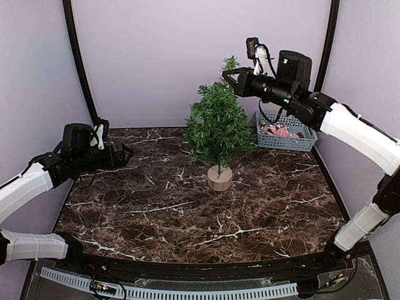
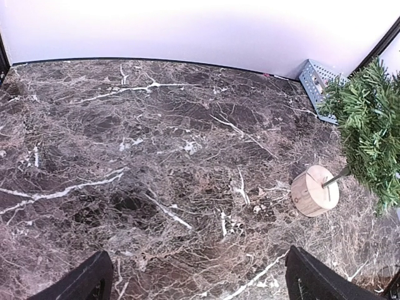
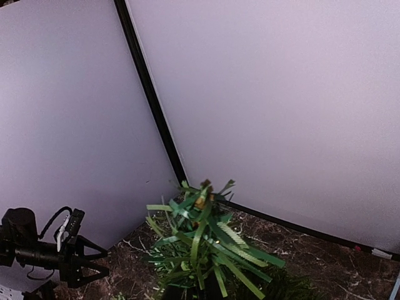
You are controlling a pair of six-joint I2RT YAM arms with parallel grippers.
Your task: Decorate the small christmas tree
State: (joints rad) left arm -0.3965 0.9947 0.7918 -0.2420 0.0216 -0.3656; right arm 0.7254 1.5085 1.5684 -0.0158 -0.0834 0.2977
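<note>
Top view: the small christmas tree (image 1: 217,125), bushy dark green needles on a round pale wooden disc, stands upright at the middle of the dark veined marble counter (image 1: 156,212). The right gripper (image 1: 227,75) is closed against the treetop; whether it pinches needles I cannot tell. The left gripper (image 1: 127,153) gapes wide and empty near the counter's left edge, well apart from the tree.

Left wrist view: spread black fingers (image 2: 81,284) frame bare marble, with the tree (image 2: 369,125) off to the right.

Right wrist view: the treetop (image 3: 200,237) sits low at centre, and this gripper's own fingers are hidden.
</note>
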